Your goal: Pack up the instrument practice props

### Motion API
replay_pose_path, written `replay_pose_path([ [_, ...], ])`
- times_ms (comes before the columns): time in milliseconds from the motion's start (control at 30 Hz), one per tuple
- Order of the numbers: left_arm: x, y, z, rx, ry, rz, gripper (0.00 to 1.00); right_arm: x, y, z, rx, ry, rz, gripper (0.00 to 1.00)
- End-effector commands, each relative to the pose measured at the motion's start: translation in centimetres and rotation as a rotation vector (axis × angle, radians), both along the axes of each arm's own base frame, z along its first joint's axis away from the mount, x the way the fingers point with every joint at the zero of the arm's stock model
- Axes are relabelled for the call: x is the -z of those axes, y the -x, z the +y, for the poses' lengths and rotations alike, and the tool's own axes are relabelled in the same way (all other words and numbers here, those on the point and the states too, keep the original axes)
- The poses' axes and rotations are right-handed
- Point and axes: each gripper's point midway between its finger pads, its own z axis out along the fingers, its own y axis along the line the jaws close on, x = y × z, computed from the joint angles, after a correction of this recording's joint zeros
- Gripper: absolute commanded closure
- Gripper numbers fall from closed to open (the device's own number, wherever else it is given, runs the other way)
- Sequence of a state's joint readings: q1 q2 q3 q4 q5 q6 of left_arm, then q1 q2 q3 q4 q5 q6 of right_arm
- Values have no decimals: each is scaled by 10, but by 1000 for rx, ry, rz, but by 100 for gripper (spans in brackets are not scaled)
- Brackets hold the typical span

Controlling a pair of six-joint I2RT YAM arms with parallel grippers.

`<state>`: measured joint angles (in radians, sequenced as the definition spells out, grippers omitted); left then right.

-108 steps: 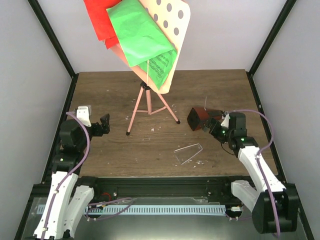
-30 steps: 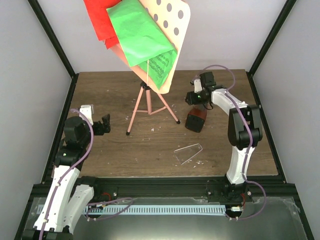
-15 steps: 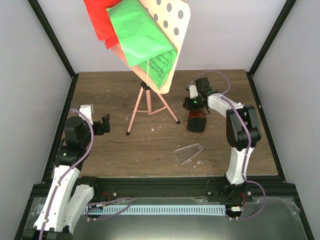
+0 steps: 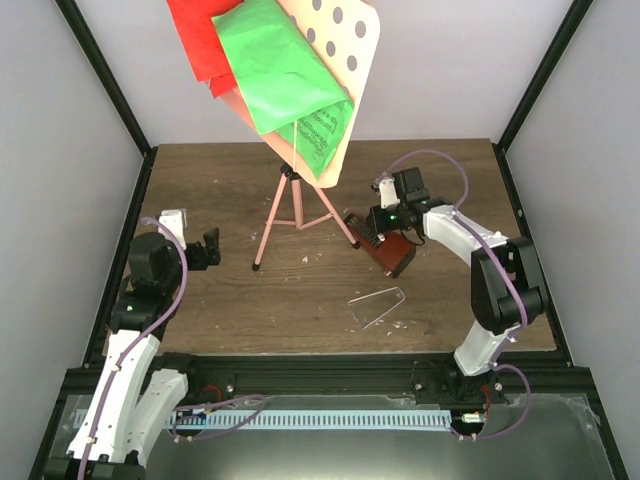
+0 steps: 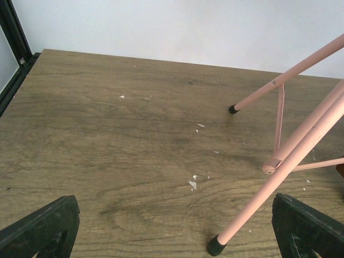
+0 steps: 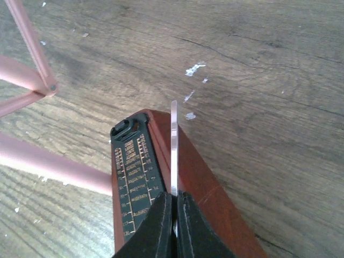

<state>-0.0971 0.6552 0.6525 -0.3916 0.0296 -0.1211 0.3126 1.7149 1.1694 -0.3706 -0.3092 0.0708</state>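
Observation:
The reddish-brown metronome [image 4: 396,255] lies tipped on the table, its narrow top pointing at a leg of the pink music stand [image 4: 296,212]. My right gripper [image 4: 377,229] is shut on the metronome's thin metal pendulum [image 6: 173,145]. In the right wrist view the fingers [image 6: 161,220] pinch the strip just above the black scale face of the metronome [image 6: 134,177]. The clear plastic cover [image 4: 377,305] lies apart, nearer the front. Green sheets [image 4: 280,70] and red sheets [image 4: 198,40] rest on the hole-dotted desk [image 4: 350,50]. My left gripper [image 4: 208,249] stands open at the left, holding nothing.
Pink tripod legs [image 5: 293,158] with black feet [image 5: 216,245] reach across the table in front of my left gripper [image 5: 172,236]. One pink leg [image 6: 51,164] runs right beside the metronome's top. Small white flecks [image 5: 192,184] dot the wood. Black frame posts edge the table.
My right gripper has come down and shut on the pendulum. The metronome has turned on the table, its top swinging left toward the tripod leg. The left arm has not moved.

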Motion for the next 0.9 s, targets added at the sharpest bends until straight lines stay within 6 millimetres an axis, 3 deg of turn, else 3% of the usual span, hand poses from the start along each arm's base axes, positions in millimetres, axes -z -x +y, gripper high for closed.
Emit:
replay_pose_path([
  [0, -3, 0, 0, 5, -10, -12, 2, -27, 6, 16, -44, -36, -84, 98],
  [233, -2, 0, 0, 5, -10, -11, 2, -32, 37, 27, -35, -3, -128, 98],
  [533, -2, 1, -1, 9, -4, -11, 2, -56, 53, 0, 141, -10, -199, 98],
  [700, -3, 2, -1, 9, -2, -16, 2, -73, 68, 8, 79, -92, -231, 98],
  [867, -4, 4, -3, 18, 4, -17, 2, -89, 96, 35, -78, -259, -262, 98],
])
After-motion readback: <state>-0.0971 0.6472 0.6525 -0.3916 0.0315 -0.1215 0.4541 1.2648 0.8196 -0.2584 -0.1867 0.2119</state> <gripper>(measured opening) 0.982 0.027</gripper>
